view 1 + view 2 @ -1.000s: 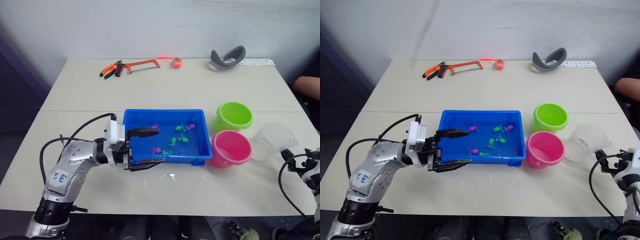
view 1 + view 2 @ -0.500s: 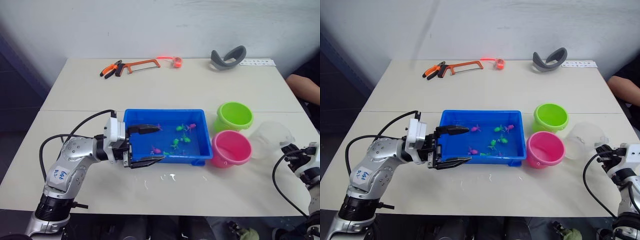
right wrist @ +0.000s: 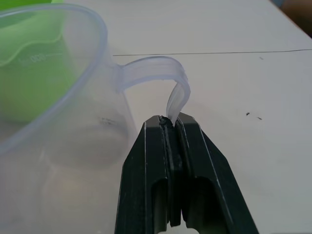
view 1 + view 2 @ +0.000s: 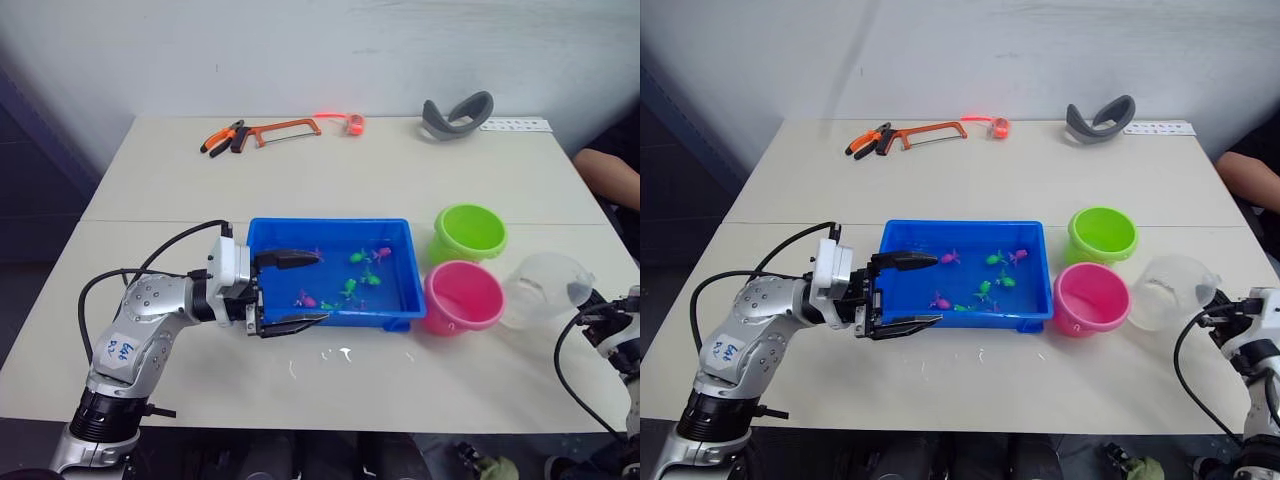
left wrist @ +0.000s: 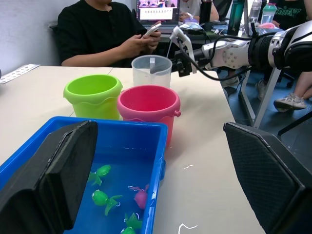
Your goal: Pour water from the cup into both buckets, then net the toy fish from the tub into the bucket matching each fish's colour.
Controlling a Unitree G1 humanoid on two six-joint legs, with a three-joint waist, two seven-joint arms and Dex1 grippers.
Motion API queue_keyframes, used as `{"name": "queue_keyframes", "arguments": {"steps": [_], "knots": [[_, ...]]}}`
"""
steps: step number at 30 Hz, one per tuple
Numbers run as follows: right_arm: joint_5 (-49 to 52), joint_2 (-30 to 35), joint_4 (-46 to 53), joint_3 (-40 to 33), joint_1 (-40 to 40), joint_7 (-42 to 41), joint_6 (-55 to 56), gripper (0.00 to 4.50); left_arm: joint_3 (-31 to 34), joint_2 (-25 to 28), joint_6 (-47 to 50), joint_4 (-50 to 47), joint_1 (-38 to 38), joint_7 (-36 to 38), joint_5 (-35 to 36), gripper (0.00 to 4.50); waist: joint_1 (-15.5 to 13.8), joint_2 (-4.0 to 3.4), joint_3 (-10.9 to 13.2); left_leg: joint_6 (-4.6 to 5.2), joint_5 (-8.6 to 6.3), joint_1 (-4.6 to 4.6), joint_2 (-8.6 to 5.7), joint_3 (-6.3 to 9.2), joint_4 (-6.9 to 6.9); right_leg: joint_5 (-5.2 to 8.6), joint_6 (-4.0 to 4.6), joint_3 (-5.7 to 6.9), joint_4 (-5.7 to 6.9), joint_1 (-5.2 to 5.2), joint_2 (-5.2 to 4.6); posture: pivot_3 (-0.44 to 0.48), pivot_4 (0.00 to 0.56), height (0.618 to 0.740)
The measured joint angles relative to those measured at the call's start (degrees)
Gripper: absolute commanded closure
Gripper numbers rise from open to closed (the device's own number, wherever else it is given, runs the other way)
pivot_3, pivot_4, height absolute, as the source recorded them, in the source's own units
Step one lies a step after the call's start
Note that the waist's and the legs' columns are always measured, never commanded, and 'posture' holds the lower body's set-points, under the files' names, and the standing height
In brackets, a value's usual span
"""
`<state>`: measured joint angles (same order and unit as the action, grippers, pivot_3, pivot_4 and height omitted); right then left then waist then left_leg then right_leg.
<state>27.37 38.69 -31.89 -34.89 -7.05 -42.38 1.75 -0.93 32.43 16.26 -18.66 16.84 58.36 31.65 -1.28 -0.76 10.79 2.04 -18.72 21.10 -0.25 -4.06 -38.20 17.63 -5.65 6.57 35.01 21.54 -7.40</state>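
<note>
I've got the right gripper (image 3: 168,122) pinched tight on the thin handle of the cup (image 4: 545,288), which sits upright near the table's (image 4: 330,170) right edge beside the pink bucket (image 4: 462,296). The tub (image 4: 330,271) runs long-side left to right; my left gripper (image 4: 292,290) hovers with fingers spread wide at its left end. Left wrist camera looks down the tub's length: green bucket (image 5: 92,95), toy fish (image 5: 140,197), and a seated person (image 5: 105,31) holding a phone.
</note>
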Motion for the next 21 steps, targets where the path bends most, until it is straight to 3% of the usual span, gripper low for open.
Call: {"name": "queue_keyframes", "arguments": {"steps": [10,15,21], "knots": [[1.49,0.23,22.77,-5.01,8.89,7.92,-5.70,4.46,-0.21,-0.81,0.19,1.67,0.03,1.30,0.31,0.00,-0.05,-0.08,0.04,-0.02,-0.01,0.00,0.01,0.00,0.04,0.00,0.00,-0.02,-0.01,0.02,-0.01,0.000,0.150,0.740],[-1.85,1.76,36.54,-6.43,12.65,13.03,-8.14,4.46,-0.52,-2.11,1.94,3.55,1.19,2.02,0.93,0.00,-0.13,-0.09,0.05,-0.03,-0.01,0.00,0.00,0.00,0.04,0.00,-0.01,-0.02,-0.01,0.02,0.01,0.000,0.150,0.740],[-10.17,1.76,45.99,-5.70,15.79,16.95,-7.86,4.46,-1.94,-3.45,4.32,4.60,3.71,2.28,1.29,0.00,-0.23,-0.07,0.05,-0.02,-0.01,0.04,-0.02,0.02,0.04,-0.01,-0.03,-0.01,0.02,0.02,0.06,0.000,0.150,0.740]]}}
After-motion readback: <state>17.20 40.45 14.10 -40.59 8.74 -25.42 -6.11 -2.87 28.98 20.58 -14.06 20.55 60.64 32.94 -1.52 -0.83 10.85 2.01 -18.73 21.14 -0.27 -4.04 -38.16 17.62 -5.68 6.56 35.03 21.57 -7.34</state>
